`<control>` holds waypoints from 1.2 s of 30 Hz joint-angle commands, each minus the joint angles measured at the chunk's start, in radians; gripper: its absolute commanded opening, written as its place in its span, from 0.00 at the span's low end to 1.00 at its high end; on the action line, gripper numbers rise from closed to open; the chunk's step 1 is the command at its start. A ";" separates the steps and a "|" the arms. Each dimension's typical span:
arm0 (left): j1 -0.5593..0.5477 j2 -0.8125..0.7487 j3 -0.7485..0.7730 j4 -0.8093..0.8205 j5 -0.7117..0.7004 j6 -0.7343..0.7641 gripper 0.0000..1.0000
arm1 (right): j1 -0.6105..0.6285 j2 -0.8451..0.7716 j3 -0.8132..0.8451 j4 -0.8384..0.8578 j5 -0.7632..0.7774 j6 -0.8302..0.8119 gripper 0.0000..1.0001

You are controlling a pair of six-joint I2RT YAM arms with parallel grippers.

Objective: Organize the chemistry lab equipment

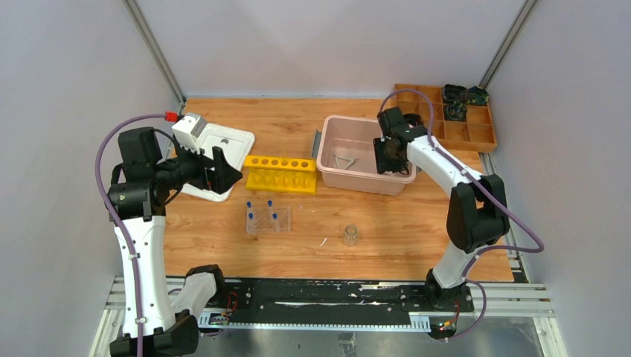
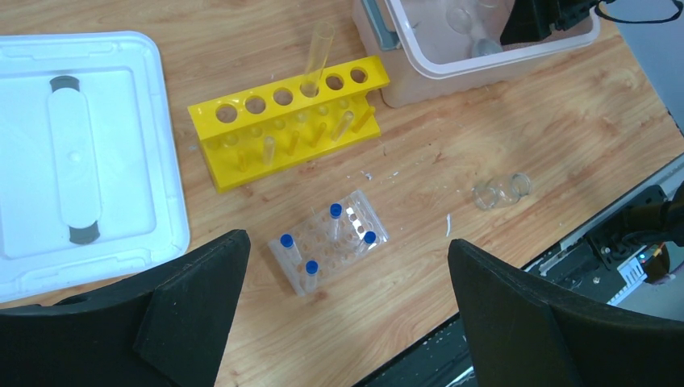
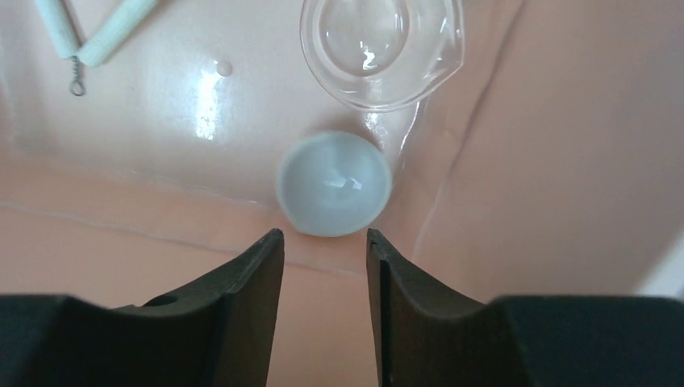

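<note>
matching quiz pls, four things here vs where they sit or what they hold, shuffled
1 small white round dish
2 clear plastic tube rack
3 yellow plastic test tube rack
4 white grey-handled lid

a holds one tall clear tube
b inside the pink tub
c flat on the wooden table, far left
d holds blue-capped tubes

Pairs: 1-b, 2-d, 3-a, 4-c

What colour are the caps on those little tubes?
The caps are blue; the left wrist view shows them best.
</note>
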 commanded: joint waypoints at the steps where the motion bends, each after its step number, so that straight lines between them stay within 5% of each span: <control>1: 0.000 -0.015 0.015 0.001 -0.002 0.006 1.00 | -0.012 -0.104 0.070 -0.031 0.019 0.024 0.47; 5: 0.000 -0.017 0.016 0.001 -0.010 0.003 1.00 | 0.061 -0.225 0.104 -0.057 0.028 0.032 0.49; 12: -0.001 -0.013 0.004 0.001 -0.014 0.005 1.00 | 0.444 -0.451 -0.098 -0.076 0.098 0.108 0.53; 17: 0.000 -0.004 0.014 0.001 -0.011 0.001 1.00 | 0.635 -0.501 -0.247 -0.066 0.098 0.186 0.78; 20: -0.001 -0.005 0.016 0.002 -0.008 -0.005 1.00 | 0.665 -0.491 -0.290 -0.062 0.096 0.211 0.83; 36: -0.001 -0.017 0.018 0.001 -0.024 -0.008 1.00 | 0.668 -0.363 -0.395 0.067 0.017 0.216 0.59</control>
